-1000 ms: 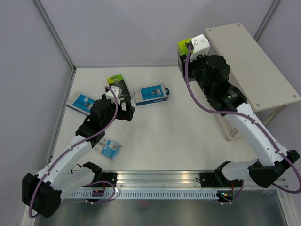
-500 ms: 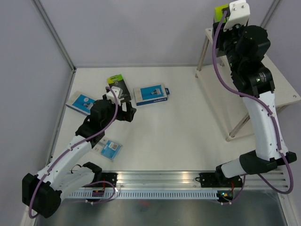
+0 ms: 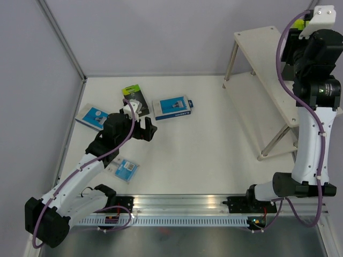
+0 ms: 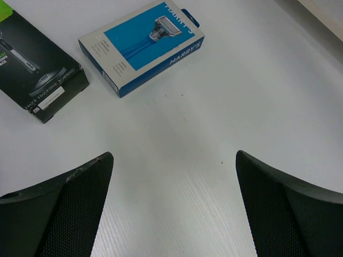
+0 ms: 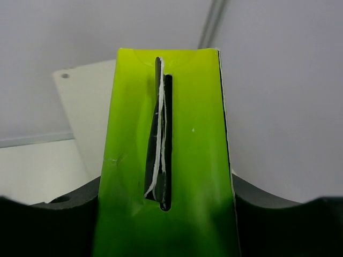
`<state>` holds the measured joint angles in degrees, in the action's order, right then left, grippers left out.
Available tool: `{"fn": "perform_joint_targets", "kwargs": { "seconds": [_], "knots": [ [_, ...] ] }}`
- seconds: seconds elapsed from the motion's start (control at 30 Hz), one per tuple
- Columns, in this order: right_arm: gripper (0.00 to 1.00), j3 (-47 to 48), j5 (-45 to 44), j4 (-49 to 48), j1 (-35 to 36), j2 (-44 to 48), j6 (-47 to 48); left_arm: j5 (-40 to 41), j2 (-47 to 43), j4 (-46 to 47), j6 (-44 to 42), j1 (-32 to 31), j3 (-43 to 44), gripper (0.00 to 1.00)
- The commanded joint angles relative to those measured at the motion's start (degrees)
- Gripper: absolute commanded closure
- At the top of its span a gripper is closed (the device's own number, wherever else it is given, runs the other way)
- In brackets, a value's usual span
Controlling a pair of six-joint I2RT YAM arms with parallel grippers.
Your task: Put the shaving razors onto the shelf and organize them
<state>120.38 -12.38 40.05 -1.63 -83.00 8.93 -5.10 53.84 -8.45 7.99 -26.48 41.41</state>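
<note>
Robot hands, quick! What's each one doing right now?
Left gripper: open, empty.
Right gripper: shut on the lime-topped razor box.

Right arm [image 3: 311, 123]: has swung from beside the far-left corner of the shelf [image 3: 262, 59] up to its far right end.
Lime-topped box [image 3: 300, 22]: carried along in the right gripper [image 3: 298, 31], now higher.

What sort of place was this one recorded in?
Probably a robot test cell in a lab, not a real shop: plain grey partition walls on metal posts, two arms bolted to an aluminium rail, and a small wooden shelf standing in for shop shelving.
</note>
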Motion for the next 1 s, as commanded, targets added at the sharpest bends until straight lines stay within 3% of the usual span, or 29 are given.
{"fn": "perform_joint_targets", "kwargs": {
  "seconds": [0.0, 0.33, 0.6, 0.73, 0.97],
  "knots": [
    [0.62, -1.7, -2.2, -2.7, -5.1, 5.3, -3.2, -1.8, -0.4, -0.4, 0.0, 0.0, 2.4, 0.00],
    [0.63, -3.6, 16.1, -5.3, -8.0, 2.1, -1.9, -2.5, -0.8, -1.0, 0.0, -0.1, 2.4, 0.00],
    [0.66, 1.0, 16.4, -6.9, -8.4, -4.8, -0.2, -1.4, -1.3, -1.2, -1.2, -0.1, 2.2, 0.00],
    [0.60, 2.4, 16.6, -8.9, -8.7, -8.2, 1.0, -0.2, -0.1, -1.3, -1.7, -0.2, 2.0, 0.00],
    [0.57, 2.0, 25.1, -11.0, -9.6, -13.7, -0.6, 1.0, 0.6, -2.0, -3.3, -0.1, 2.6, 0.00]
  ]
}}
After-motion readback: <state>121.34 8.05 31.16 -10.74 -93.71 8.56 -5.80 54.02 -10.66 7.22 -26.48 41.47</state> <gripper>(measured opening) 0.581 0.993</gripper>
